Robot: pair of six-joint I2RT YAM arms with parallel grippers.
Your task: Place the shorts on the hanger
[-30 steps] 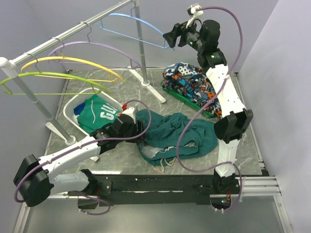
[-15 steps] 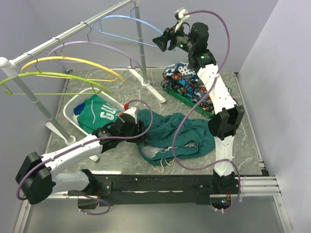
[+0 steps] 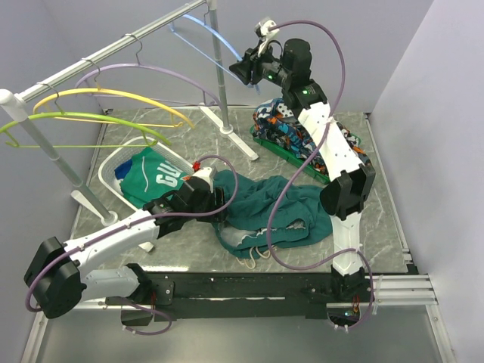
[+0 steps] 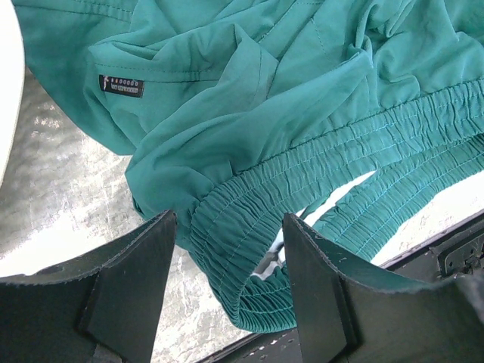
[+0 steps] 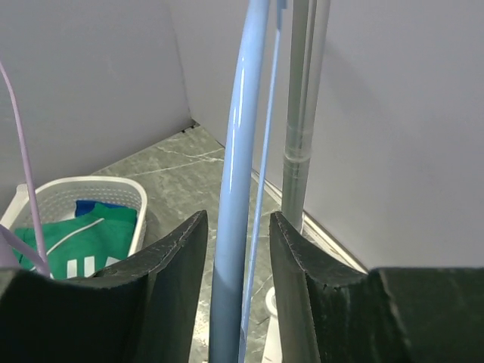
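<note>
Right wrist, R claw (image 5: 238, 221) astride hanger (image 5: 240, 113), unclamped

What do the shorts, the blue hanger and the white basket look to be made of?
The shorts look like thin teal fabric, matte and soft: it creases, and the elastic waistband is gathered. The hanger is likely plastic, light blue and glossy: a highlight runs along its arm. The basket is probably white moulded plastic with a smooth rim, though it is too far off to be sure.
</note>
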